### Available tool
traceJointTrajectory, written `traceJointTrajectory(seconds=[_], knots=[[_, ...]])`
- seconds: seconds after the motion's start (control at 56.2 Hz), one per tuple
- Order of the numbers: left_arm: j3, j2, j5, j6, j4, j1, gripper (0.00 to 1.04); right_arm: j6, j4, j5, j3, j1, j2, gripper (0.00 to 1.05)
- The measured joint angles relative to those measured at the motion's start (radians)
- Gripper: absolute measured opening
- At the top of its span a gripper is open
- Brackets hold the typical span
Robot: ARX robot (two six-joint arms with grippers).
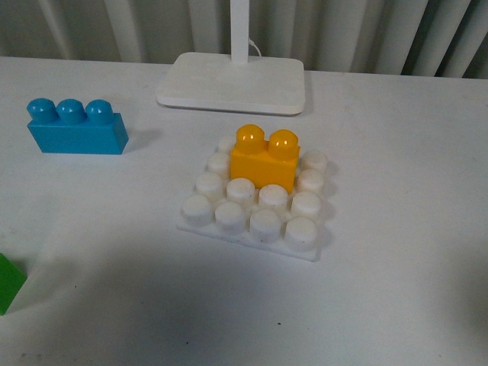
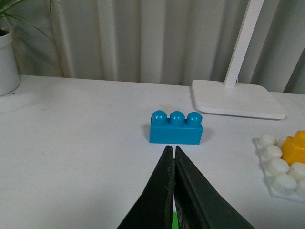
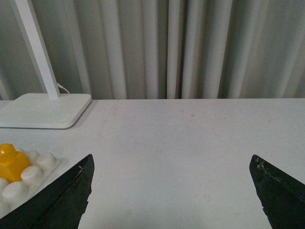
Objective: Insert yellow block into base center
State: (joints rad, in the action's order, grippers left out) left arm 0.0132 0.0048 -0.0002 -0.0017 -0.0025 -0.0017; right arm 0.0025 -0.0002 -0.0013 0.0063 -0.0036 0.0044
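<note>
- Green, a small block corner (image 1: 9,284) pokes in at the near left edge of the front view, closest to the camera and cut off by the frame.
- Further back on the left lies a blue three-stud brick (image 1: 77,127), well apart from the work area; it looks set aside as a spare.
- Centre, the base (image 1: 200,227) lies flat on the table, and the yellow block (image 1: 264,162) stands upright on its studs, over the middle toward the far rows. Judging by that, the insertion looks done or nearly so; whether it is pressed fully home cannot be told.
- Behind the base, a white lamp stand (image 1: 232,82) sits with its pole rising out of frame.
- Neither arm shows in the front view. The left gripper (image 2: 174,153) has its fingers pressed together, holding nothing, aimed toward the blue brick. The right gripper (image 3: 171,191) has its fingers spread wide over bare table, beside the base, likely released and clear.
- A matte white table (image 1: 396,290) with faint specks meets pale pleated curtains; a white plant pot (image 2: 7,62) stands at the far left.
</note>
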Motion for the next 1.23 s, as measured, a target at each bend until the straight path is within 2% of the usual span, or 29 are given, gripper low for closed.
traceJointTrajectory(seconds=[0.409, 0.516, 0.694, 0.89, 1.228], knots=[[0.0, -0.001, 0.0, 0.0, 0.0, 0.0, 0.04, 0.0, 0.0, 0.001, 0.0, 0.0, 0.0, 0.96], [0.0, -0.001, 0.0, 0.0, 0.0, 0.0, 0.3, 0.0, 0.0, 0.0, 0.0, 0.0, 0.0, 0.96], [0.0, -0.001, 0.0, 0.0, 0.0, 0.0, 0.65, 0.0, 0.0, 0.0, 0.0, 0.0, 0.0, 0.96], [0.0, -0.001, 0.0, 0.0, 0.0, 0.0, 1.0, 0.0, 0.0, 0.0, 0.0, 0.0, 0.0, 0.96], [0.0, -0.001, 0.0, 0.0, 0.0, 0.0, 0.98, 0.0, 0.0, 0.0, 0.0, 0.0, 0.0, 0.96]])
